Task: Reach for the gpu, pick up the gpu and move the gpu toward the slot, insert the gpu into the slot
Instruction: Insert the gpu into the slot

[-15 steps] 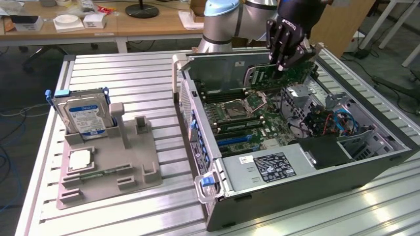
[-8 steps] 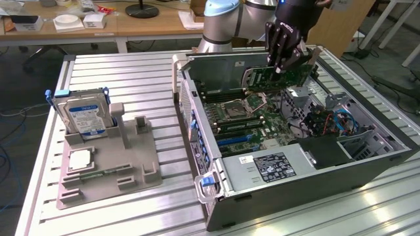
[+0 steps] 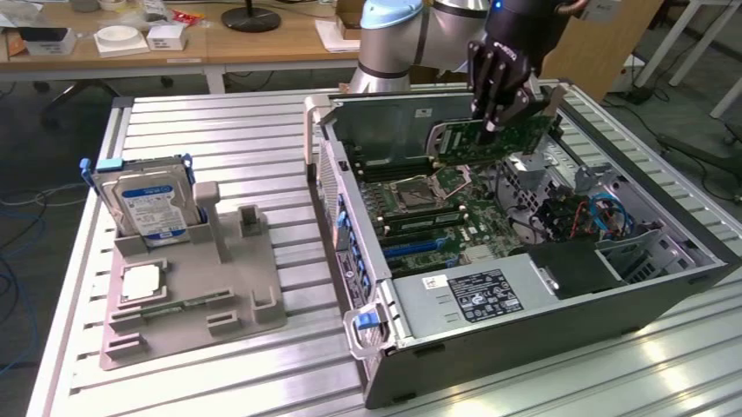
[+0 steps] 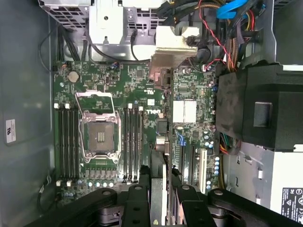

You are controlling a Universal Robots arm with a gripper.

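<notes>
A: Any readable text?
B: Little. White logo [image 4: 150, 111] on the motherboard [image 4: 137, 75] reads like DELL from my wrist. Exterior view: power supply label [image 3: 478, 294] at 5 o'clock, hard drive label [image 3: 149, 204] at 9 o'clock, both too small to read.

Arm [image 3: 400, 26] is cut off by the exterior view's top edge. End effector [image 3: 496, 120] is clamped on the gpu [image 3: 505, 143], and its fingers [image 3: 487, 78] cover part of the card's upper edge. The card blocks the motherboard [image 3: 464, 217] behind it. Wrist view: gpu is edge-on and runs out of frame with the fingers. Can't tell which slot is under it. Hard drive [image 3: 151, 204] label is too small to read. Table [image 3: 232, 382] is clipped at the bottom.
</notes>
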